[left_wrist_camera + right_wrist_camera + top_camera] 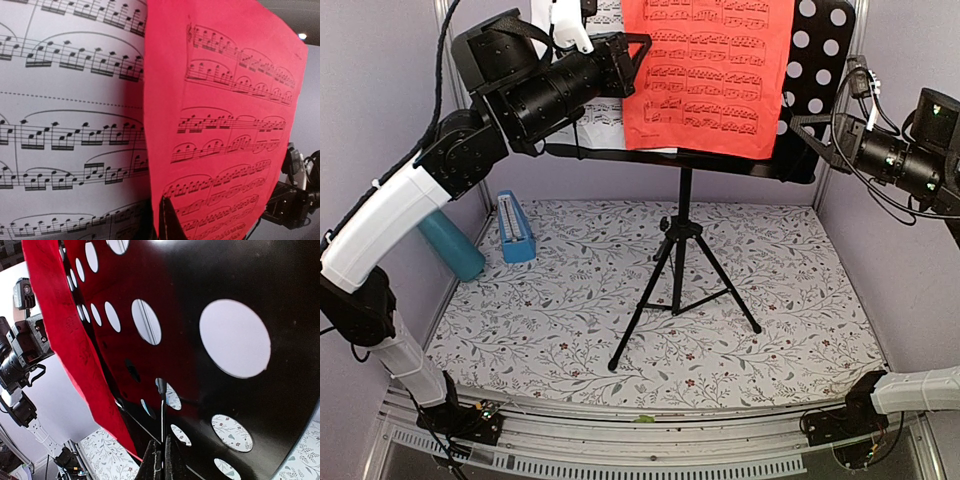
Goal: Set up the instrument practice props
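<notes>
The red sheet of music [710, 70], matte paper printed with black staves of slurred notes, is leaning on the glossy, round-holed perforated panel [820, 60] of the black tripod music stand [682, 240], which is standing mid-desk. It is overlapping the white sheet of music [65, 125] on its left, which bears similar notation. The left gripper [167, 217] is sitting fully closed at the red sheet's left edge; whether it is pinching paper is unclear. The right gripper [160, 460] is sitting closed in front of the panel, a thin dark rod [161, 415] rising from its tips. The small blue pyramid metronome [515, 228] is standing far left on the floral-patterned desk [800, 290], beside a teal cylinder cup [455, 250].
</notes>
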